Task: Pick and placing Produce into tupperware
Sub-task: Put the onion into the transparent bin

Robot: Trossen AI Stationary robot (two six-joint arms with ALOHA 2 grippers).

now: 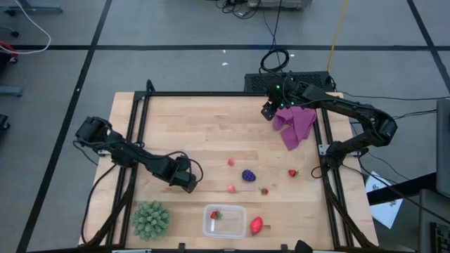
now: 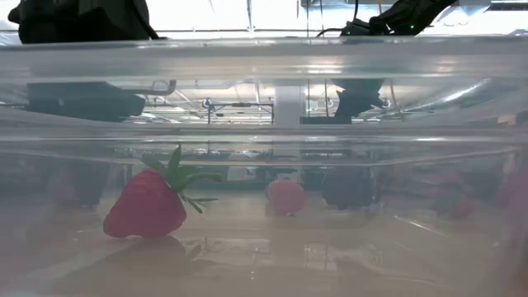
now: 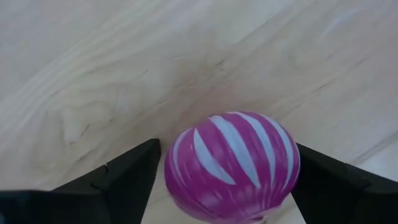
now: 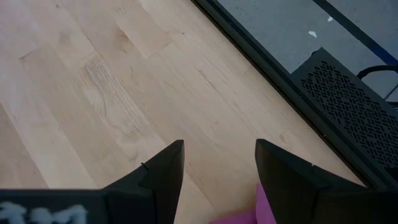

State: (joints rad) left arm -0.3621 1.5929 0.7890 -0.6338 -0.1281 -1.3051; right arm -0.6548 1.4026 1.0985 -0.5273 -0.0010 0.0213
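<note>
Magenta ball (image 3: 231, 165) sits between left gripper's (image 3: 227, 180) wide-spread fingers (image 3: 127, 177), on table (image 1: 211, 126), left of centre. Right gripper (image 1: 269, 111) half-open, empty, far right. One strawberry (image 1: 216, 215) in tupperware (image 1: 225, 221), near edge.

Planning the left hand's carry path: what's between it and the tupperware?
High view: only bare wood lies between the left hand and the tupperware. Left wrist view shows the magenta ball between its fingers.
</note>
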